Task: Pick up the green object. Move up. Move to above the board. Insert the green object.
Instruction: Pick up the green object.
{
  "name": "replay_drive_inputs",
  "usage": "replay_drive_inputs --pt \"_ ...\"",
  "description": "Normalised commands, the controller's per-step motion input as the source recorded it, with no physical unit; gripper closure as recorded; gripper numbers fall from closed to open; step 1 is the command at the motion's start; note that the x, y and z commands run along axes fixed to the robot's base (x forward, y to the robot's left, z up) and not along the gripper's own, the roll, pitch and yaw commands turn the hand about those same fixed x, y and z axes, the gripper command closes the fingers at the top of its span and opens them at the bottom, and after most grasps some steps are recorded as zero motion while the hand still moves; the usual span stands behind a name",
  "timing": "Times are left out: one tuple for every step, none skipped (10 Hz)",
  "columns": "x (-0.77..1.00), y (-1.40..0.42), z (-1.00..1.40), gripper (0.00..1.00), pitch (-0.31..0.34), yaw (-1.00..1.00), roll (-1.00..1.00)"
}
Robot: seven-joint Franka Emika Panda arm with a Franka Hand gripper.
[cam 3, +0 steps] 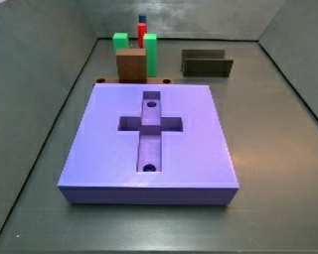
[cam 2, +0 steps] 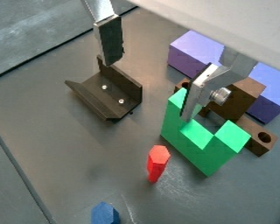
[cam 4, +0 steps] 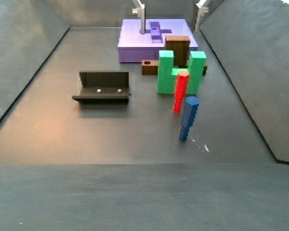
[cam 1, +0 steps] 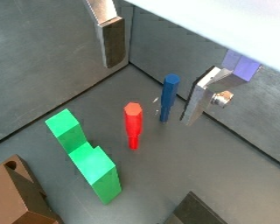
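The green object (cam 2: 201, 138) (cam 1: 87, 157) (cam 4: 181, 72) (cam 3: 122, 42) stands upright on the floor, prongs up, near a brown block (cam 2: 241, 96). The board (cam 3: 155, 134) (cam 4: 150, 41) (cam 2: 199, 51) lies flat beyond the brown block, its cross recess facing up. My gripper (cam 1: 154, 66) (cam 2: 154, 66) (cam 4: 172, 7) hangs high above the floor and is open, with nothing between its fingers (cam 1: 111, 39). In both wrist views the green object lies off to one side of the gap, not between the fingers. The gripper is out of a side view that shows the board up close.
A thin red piece (cam 4: 180, 95) (cam 1: 133, 127) and a blue piece (cam 4: 188, 120) (cam 1: 168, 96) stand upright close to the green object. The fixture (cam 4: 102, 87) (cam 2: 108, 94) sits on the floor apart from them. Grey walls (cam 4: 32, 63) close in the floor.
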Motion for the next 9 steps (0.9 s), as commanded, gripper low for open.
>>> replay_drive_inputs --pt "0.0 -0.03 0.0 0.0 0.0 0.0 0.0" --pt "0.0 0.0 0.0 0.0 0.0 0.0 -0.01" --pt "0.0 -0.05 0.0 0.0 0.0 0.0 0.0" --pt "-0.05 -0.12 0.0 0.0 -0.021 0.0 0.0" --pt "-0.02 -0.01 0.0 0.0 -0.011 0.0 0.0" --pt "0.0 -0.06 -0.05 0.0 0.0 0.0 -0.03" --pt "0.0 0.0 -0.06 0.0 0.0 0.0 -0.02" --pt "0.0 -0.01 -0.02 0.0 0.0 0.0 0.0" --pt "0.0 -0.12 -0.08 0.0 0.0 0.0 0.0"
